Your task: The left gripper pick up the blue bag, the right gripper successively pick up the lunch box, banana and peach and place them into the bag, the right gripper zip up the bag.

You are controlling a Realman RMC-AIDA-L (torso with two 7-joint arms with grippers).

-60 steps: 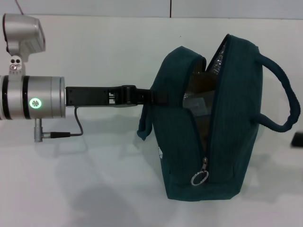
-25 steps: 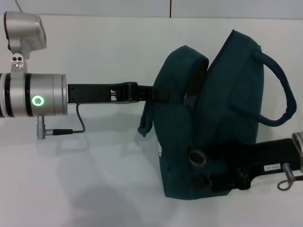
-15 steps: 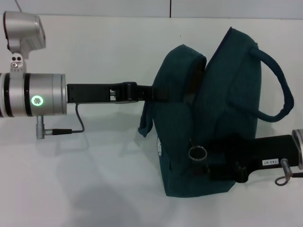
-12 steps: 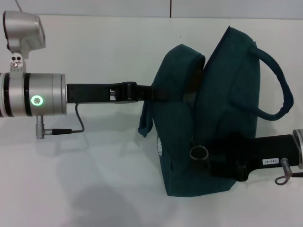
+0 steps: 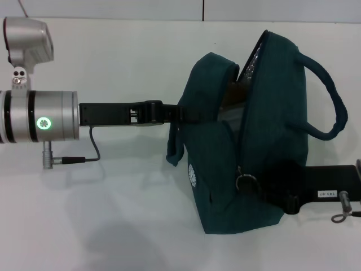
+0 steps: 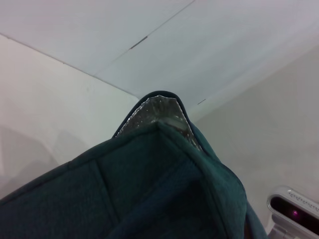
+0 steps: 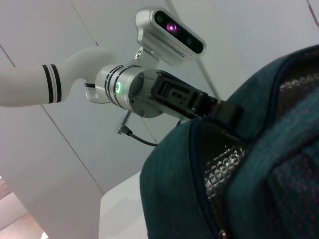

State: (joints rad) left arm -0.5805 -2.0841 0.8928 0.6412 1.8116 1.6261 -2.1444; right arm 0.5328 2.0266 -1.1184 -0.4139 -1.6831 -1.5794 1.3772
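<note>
Stands upright on the white worktop [image 5: 113, 214]: the bag [image 5: 271, 141], mouth gaping along its top, silver lining showing. Left tool [image 5: 189, 114] clamped on the bag's upper left edge from the left. Right tool [image 5: 265, 189] low against the bag's right side beside the zip ring [image 5: 246, 182]; grip width impossible to tell.

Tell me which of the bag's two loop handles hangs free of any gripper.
The handle on the robot's right side of the blue bag arches free. The bag's upper left edge is clamped by the left gripper; the right gripper is down by the zipper.
</note>
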